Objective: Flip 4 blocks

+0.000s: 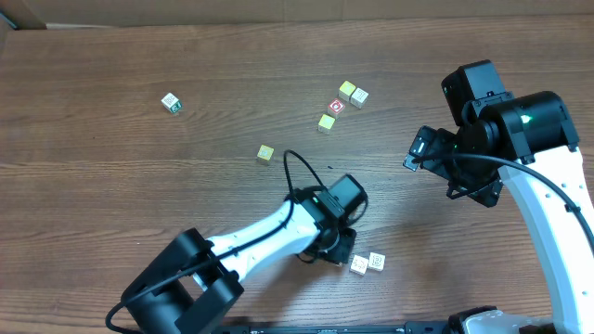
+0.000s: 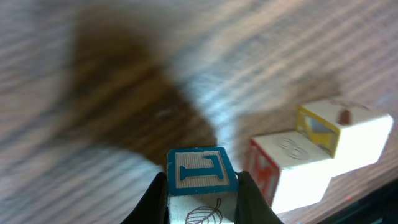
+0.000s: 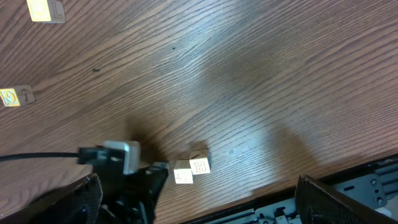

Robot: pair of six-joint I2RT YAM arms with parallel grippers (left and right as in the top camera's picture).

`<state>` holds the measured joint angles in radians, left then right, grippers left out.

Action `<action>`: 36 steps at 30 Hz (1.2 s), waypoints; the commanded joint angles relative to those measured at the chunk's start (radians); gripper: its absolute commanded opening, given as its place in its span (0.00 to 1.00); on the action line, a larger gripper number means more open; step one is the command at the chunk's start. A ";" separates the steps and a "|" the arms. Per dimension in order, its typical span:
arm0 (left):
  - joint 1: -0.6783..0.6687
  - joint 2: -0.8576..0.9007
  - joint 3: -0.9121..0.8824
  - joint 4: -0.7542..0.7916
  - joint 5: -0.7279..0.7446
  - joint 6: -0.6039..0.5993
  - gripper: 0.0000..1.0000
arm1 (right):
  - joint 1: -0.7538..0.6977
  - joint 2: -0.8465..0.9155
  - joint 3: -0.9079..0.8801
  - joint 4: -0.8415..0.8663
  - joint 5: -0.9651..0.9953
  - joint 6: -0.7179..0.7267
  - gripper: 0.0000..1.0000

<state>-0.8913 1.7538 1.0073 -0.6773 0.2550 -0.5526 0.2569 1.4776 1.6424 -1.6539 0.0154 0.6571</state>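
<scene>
Close to the front edge of the table point(image 1: 111, 186), the left gripper point(image 2: 202, 186) was squeezed narrow on a block with a blue T point(image 2: 200, 169). A leaf drawing pointed up and the T face showed on the side. I could not tell if the block touched the wood.

Just beside it, on the right, sat a block with a red side point(image 2: 283, 158). A block with a yellow side point(image 2: 348, 127) was touching that one.

I think the step was to flip the T block. To do it well, the wrist should roll until a new face points up. The block should go down flat, a little away from its two neighbors so it does not bump them. The fingers should let go only once it sits steady.

Farther back on the right, the right gripper point(image 3: 205, 202) hung above the table, spread wide and holding nothing.

Past the middle lay one lone block point(image 1: 265, 154). Near the far edge was a small bunch of blocks point(image 1: 342, 104).
</scene>
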 commanded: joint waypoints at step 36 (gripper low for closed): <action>-0.010 -0.001 -0.026 0.018 -0.105 -0.142 0.46 | -0.003 -0.003 -0.003 -0.005 0.006 -0.003 1.00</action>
<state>-0.9070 1.7523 0.9924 -0.6613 0.1764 -0.6899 0.2569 1.4776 1.6424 -1.6611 0.0151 0.6544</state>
